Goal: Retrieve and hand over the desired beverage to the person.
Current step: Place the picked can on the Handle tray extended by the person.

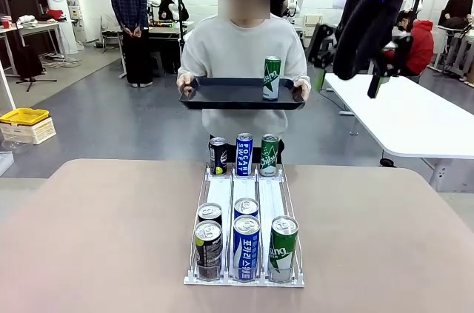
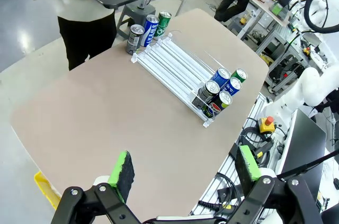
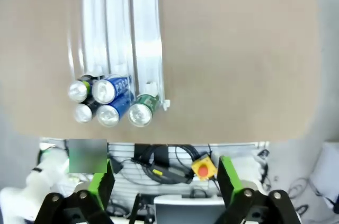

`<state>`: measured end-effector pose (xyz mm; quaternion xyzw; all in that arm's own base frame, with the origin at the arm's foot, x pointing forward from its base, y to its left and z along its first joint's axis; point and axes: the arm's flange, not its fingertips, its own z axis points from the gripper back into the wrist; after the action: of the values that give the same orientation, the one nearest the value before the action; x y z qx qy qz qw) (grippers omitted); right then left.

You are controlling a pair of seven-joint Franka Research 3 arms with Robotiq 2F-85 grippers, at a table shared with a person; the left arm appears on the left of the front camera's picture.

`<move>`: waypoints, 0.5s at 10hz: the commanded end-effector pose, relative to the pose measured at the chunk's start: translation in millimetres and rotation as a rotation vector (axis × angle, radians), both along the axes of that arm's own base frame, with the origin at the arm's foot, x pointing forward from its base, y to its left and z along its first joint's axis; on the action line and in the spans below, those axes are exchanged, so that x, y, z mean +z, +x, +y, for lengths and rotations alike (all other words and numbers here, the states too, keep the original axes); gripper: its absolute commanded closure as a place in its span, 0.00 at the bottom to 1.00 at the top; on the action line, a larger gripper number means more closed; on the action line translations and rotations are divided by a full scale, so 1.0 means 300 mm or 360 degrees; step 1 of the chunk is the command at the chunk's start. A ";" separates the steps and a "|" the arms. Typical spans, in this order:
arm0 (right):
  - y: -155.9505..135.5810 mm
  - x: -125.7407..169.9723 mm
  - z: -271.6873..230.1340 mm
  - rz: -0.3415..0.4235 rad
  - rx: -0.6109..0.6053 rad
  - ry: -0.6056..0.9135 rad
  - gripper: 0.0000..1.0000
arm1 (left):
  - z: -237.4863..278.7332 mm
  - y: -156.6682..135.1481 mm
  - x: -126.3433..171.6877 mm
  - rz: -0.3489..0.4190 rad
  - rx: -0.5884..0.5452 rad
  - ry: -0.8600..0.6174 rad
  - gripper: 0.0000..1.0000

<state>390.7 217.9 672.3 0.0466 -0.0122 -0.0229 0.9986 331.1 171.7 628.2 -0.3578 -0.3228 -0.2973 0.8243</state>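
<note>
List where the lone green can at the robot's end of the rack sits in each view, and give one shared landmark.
Front view: green can low centre, right lane's near end.
Left wrist view: green can right of centre, topmost of the five-can cluster.
Right wrist view: green can left of centre, cluster's rightmost.
Landmark: the white rack; two blue cans stand in the neighbouring lane.
</note>
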 end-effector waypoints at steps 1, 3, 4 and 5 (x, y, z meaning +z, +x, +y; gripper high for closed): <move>-0.005 -0.027 -0.028 0.0010 0.0014 0.0102 0.00 | 0.005 -0.002 0.004 -0.0037 -0.0021 -0.0018 0.00; 0.004 -0.025 -0.003 0.0013 -0.0003 0.0010 0.00 | 0.005 -0.002 0.004 -0.0037 -0.0021 -0.0018 0.00; 0.004 -0.025 -0.003 0.0013 -0.0003 0.0010 0.00 | 0.005 -0.002 0.004 -0.0037 -0.0021 -0.0018 0.00; 0.004 -0.025 -0.003 0.0013 -0.0003 0.0010 0.00 | 0.005 -0.002 0.004 -0.0037 -0.0021 -0.0018 0.00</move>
<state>392.7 215.6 664.1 0.0509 -0.0077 -0.0240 0.9984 331.1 171.7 628.2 -0.3578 -0.3228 -0.2973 0.8243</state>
